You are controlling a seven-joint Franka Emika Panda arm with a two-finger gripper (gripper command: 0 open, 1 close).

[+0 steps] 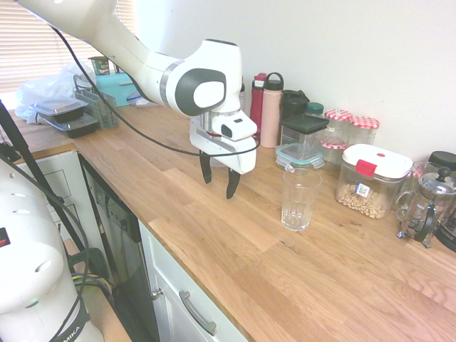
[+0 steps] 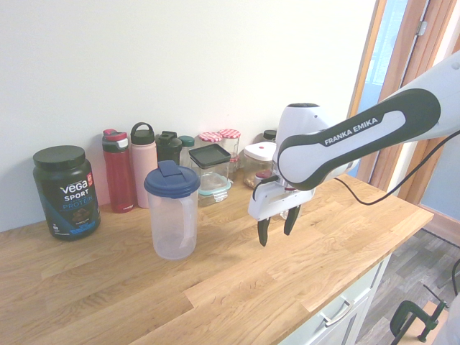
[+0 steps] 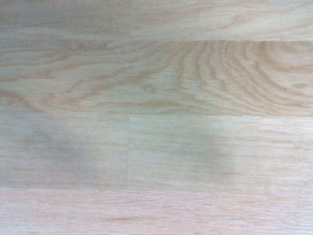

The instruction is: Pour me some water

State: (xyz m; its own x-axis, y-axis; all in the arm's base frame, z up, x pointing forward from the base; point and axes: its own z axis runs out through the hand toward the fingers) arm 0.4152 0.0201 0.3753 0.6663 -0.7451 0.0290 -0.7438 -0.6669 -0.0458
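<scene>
My gripper (image 1: pixel 219 180) hangs open and empty above the bare counter (image 1: pixel 235 249), pointing straight down. The glass (image 1: pixel 300 199) stands upright just beside it, and the blue-lidded shaker (image 2: pixel 172 209) stands on the counter, apart from my fingers.

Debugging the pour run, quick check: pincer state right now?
Pincer: open, holding nothing, pointing down above the light wooden countertop, apart from the clear ribbed drinking glass.

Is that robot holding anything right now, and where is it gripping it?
Nothing. The tool hangs open and empty above the counter, beside the glass.
</scene>
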